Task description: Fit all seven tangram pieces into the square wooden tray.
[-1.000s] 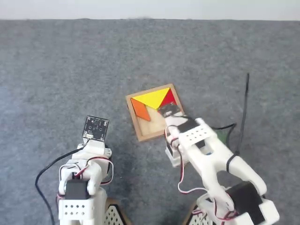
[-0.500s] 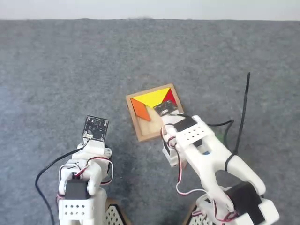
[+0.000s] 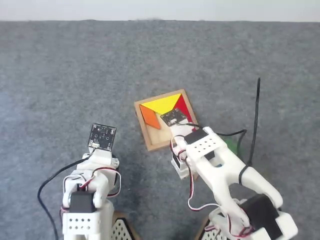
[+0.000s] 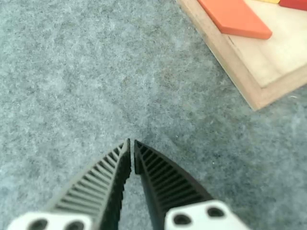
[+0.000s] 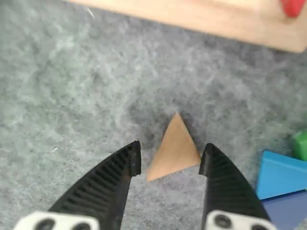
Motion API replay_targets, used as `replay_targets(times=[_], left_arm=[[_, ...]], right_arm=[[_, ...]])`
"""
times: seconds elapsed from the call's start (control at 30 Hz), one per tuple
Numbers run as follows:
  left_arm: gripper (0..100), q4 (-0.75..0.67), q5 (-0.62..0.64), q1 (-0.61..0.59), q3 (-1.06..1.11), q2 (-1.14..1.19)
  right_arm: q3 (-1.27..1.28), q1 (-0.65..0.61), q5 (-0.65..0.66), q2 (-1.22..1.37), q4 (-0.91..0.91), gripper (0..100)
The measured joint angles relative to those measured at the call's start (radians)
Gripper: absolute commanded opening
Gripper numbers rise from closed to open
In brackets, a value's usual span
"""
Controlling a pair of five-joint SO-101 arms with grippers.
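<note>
High view: the grey felt worktop is carrying the square wooden tray, which is holding a large yellow triangle, a red triangle and an orange parallelogram, with bare wood in its near half. The right arm is leaning over the tray's near right corner, while the left arm is sitting well apart from it.

In the right wrist view the right tool is standing spread, its two fingers flanking a small tan wooden triangle that is lying flat on the felt just outside the tray wall. A blue triangle and a green piece are waiting close by.

To take the tan piece well, the tool is probably best going straight down until both fingers are beside the slanted edges, then closing slowly so the thin piece is not squirting forward or tipping. It should be staying clear of the blue neighbour.

The left tool is hanging pressed together over bare felt.

Against the frame a second ago, the right arm is sitting a little further left. The tray, its pieces and the left arm are lying as before.
</note>
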Motion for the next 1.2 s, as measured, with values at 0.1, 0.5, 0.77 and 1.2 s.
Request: replay_targets(times=[0.1,0.5,0.77,1.2], left_arm=[[1,0.000,0.000,0.000,0.000,0.000],[1,0.000,0.000,0.000,0.000,0.000],[1,0.000,0.000,0.000,0.000,0.000],[1,0.000,0.000,0.000,0.000,0.000]], right_arm=[[0.020,0.000,0.000,0.000,-0.023,19.5],[0.032,0.020,0.000,0.000,-0.028,12.8],[0.032,0.127,0.000,-0.012,-0.028,19.4],[0.032,0.152,0.000,-0.012,-0.026,13.2]])
